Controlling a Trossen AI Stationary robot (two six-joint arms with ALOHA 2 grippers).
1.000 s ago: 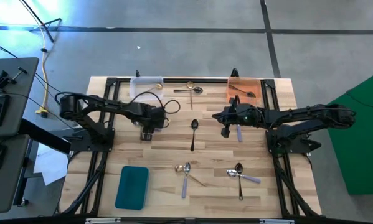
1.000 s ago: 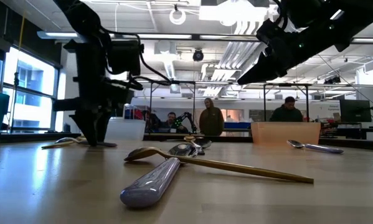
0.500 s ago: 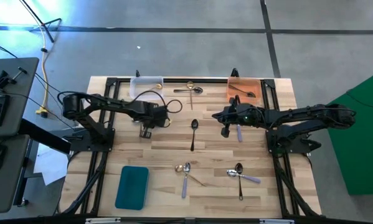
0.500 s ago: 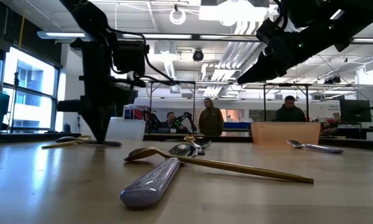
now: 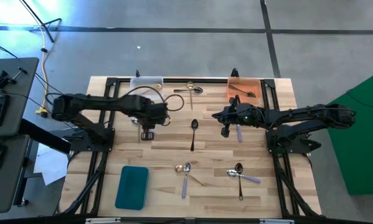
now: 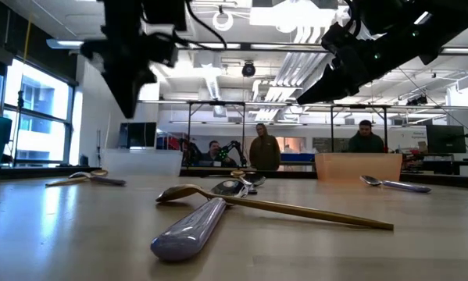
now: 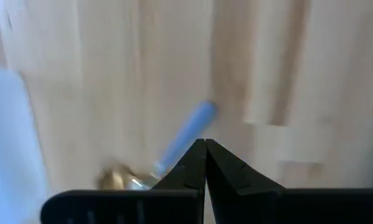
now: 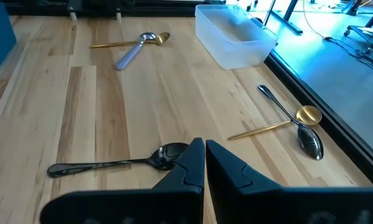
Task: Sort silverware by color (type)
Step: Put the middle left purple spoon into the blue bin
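Evidently no catch. Noted left gripper (image 7: 205,144) hanging above the pale wooden table (image 5: 167,158) at 10 o'clock from centre, fingertips pressed together on nothing. Found slim silver spoon with lilac handle (image 7: 186,132) lying flat beneath it, touching thin gold spoon (image 7: 114,179). Logged right gripper (image 5: 225,130) parked at 2 o'clock, likewise closed and empty. Flagged risks: descending with closed fingers could shove the touching pair aside; pinching low could snag both finishes at once, spoiling the sort.
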